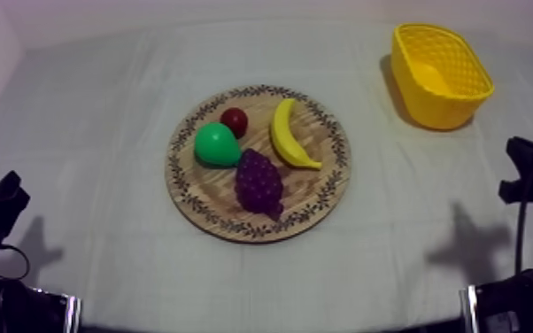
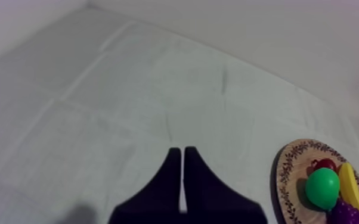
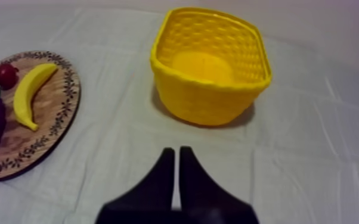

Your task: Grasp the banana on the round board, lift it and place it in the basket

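Wood: one board [image 1: 328,181], one banana [image 1: 289,135] on it; one yellow basket [image 1: 429,108].

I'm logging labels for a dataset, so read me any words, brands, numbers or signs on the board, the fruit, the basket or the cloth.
None: no word, number, brand or sign can be read.
The wooden board has a leafy ornament round its rim, not letters.
The yellow basket shows plain weave; the banana, pear, grapes, small red fruit and cloth are unmarked.
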`<state>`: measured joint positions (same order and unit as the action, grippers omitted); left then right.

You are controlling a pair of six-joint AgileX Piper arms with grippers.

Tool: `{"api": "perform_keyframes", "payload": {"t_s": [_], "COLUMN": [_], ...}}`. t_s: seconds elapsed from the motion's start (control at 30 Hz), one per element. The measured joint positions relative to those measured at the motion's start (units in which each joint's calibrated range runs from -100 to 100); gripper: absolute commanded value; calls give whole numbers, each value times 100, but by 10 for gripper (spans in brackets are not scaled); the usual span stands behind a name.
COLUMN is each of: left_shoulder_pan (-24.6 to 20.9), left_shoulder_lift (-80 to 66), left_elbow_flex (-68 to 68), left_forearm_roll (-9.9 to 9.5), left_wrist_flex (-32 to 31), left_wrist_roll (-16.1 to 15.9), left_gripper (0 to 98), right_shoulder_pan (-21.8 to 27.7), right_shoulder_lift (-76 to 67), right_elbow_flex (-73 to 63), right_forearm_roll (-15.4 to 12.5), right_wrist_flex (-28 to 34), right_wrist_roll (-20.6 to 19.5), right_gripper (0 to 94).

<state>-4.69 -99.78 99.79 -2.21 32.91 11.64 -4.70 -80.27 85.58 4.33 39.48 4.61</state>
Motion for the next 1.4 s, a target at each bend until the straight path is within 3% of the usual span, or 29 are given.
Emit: {"api": "perform_keyframes", "payload": {"t_s": [0.37,0.97,1.4], "left_shoulder_pan": [0,0,0], "left_shoulder_lift": [0,0,0], "left_elbow_flex": [0,0,0], "left_forearm_roll": [0,0,0], "left_wrist_flex": [0,0,0], "left_wrist_roll": [0,0,0], "left_gripper": [1,1,1], "right_shoulder_pan": [-626,-2342,-2842], "right_shoulder_lift": [1937,5066,7008], "right_elbow_flex": [-2450,-5853,-7396], "right_forearm_roll": [37,753,1255], "right_wrist_flex": [813,2430,3335], "right_wrist_roll": [-93,-1251,-2157], "right_gripper": [5,5,4]}}
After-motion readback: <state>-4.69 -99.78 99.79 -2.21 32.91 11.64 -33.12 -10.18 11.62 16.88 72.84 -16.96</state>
